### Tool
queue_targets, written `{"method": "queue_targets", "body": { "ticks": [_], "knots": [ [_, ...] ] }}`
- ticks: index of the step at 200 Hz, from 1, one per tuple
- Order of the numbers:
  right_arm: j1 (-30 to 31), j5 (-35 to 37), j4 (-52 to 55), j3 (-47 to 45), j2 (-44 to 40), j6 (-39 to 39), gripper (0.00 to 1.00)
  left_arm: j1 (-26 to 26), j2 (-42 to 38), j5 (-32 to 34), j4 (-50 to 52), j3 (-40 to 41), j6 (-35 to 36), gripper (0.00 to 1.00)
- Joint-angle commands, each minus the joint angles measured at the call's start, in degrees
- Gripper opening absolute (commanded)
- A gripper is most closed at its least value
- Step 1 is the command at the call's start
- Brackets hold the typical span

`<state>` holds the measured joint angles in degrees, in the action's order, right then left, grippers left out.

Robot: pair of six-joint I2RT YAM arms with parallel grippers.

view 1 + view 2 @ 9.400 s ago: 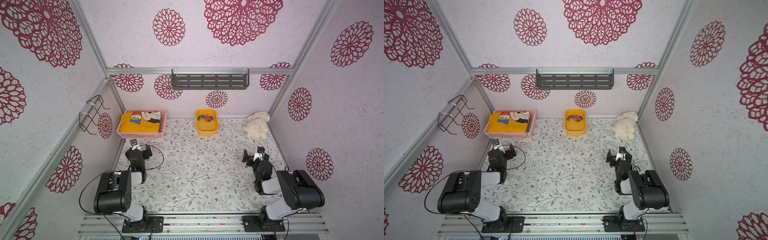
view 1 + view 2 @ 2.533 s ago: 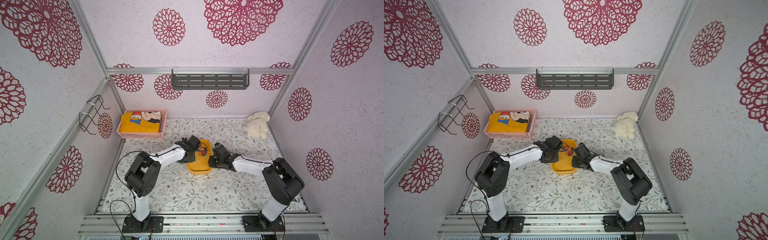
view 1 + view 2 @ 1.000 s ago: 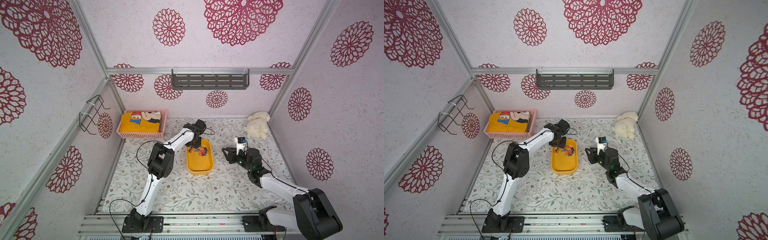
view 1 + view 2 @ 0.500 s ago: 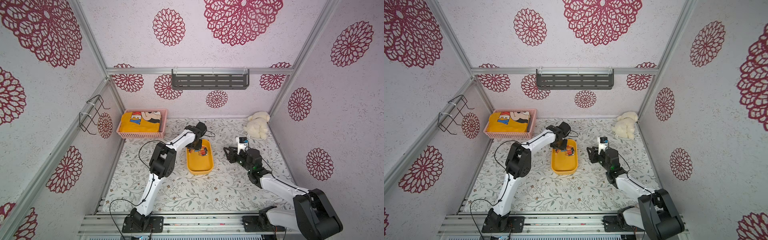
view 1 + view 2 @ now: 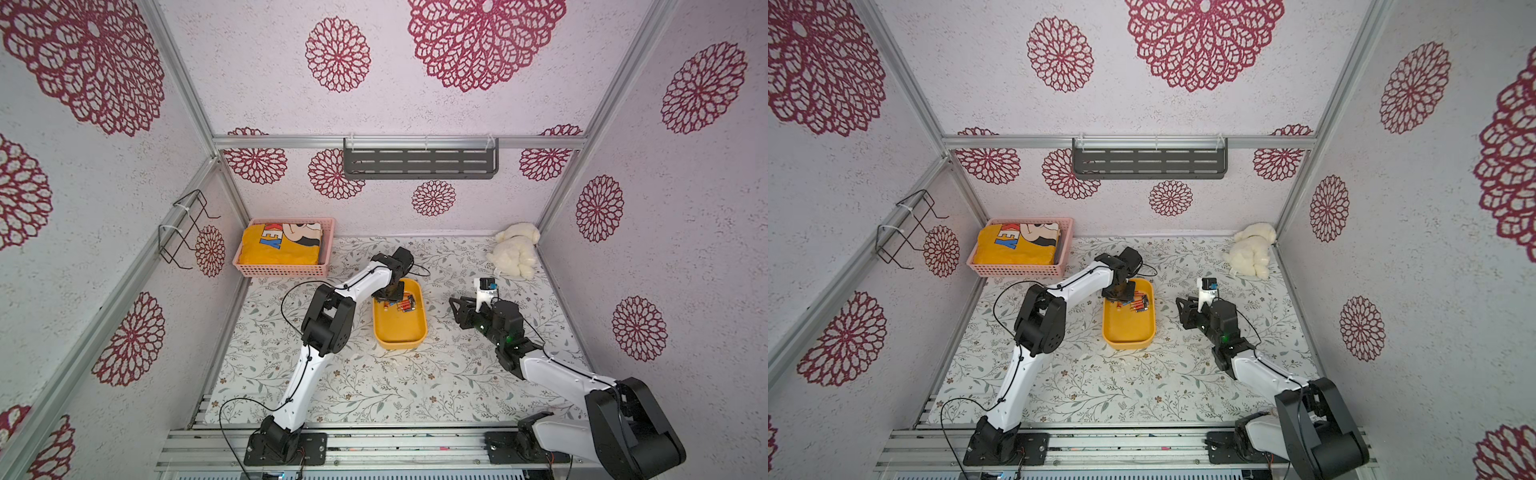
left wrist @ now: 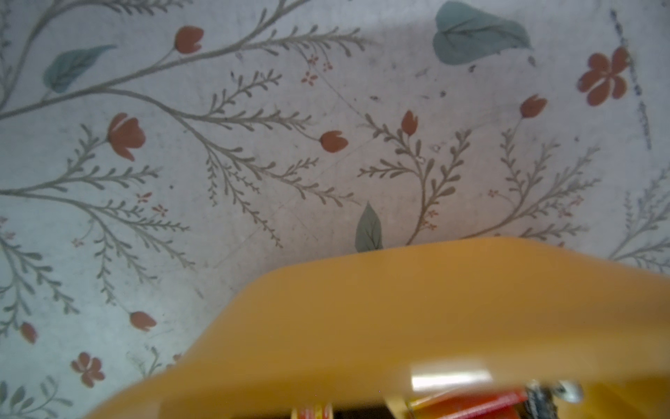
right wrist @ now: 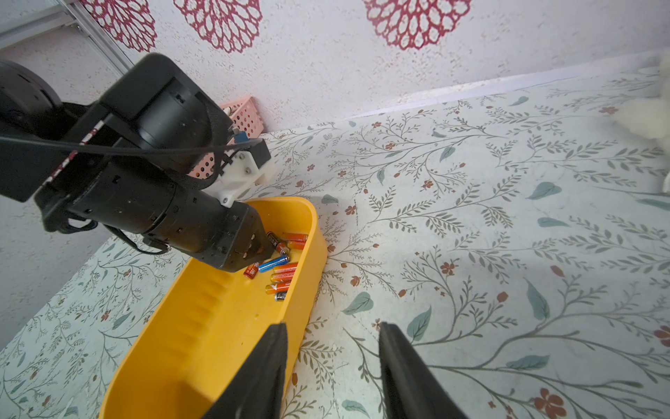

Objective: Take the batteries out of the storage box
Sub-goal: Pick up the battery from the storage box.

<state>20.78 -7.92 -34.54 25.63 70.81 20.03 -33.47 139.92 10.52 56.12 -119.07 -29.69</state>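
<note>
Currently reaches with the left jaws into the far end of the storage box (image 5: 400, 332), down among the batteries (image 7: 283, 269); cannot tell whether clamped on a cell or merely touching. Holds the right jaws parted and empty near the box's right side, not touching it. Works over a shallow, rib-walled yellow-orange plastic tray with rounded corners, set mid-way on the floral-print worktop (image 5: 415, 374). Shows slim cylinders clustered at the far end: mostly glossy orange, one blue, a couple black.
</note>
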Motion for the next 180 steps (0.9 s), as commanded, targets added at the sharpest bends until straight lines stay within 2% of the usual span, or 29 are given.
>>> {"method": "queue_targets", "body": {
  "ticks": [1,40,132,157,180],
  "knots": [
    [0.05,1.82,-1.73,-0.29,-2.23,0.14,0.47,-0.1,1.62,-1.16,-0.76,1.64,-0.63,0.09],
    [0.05,1.77,-1.93,-0.32,-2.6,0.18,0.48,-0.12,0.13,-1.14,-1.21,1.82,-1.08,0.0],
    [0.04,2.18,-2.54,-0.15,-3.79,0.07,0.5,-0.11,-12.05,-2.28,-0.78,2.06,-2.99,0.0],
    [0.51,-0.31,-2.89,0.38,-4.2,-1.66,0.5,0.79,-17.01,-1.27,-0.45,5.36,-4.16,0.0],
    [2.88,-2.43,-2.27,1.98,-4.32,-4.67,0.51,3.51,-22.13,-0.38,-2.02,12.18,-4.76,0.0]
  ]
}}
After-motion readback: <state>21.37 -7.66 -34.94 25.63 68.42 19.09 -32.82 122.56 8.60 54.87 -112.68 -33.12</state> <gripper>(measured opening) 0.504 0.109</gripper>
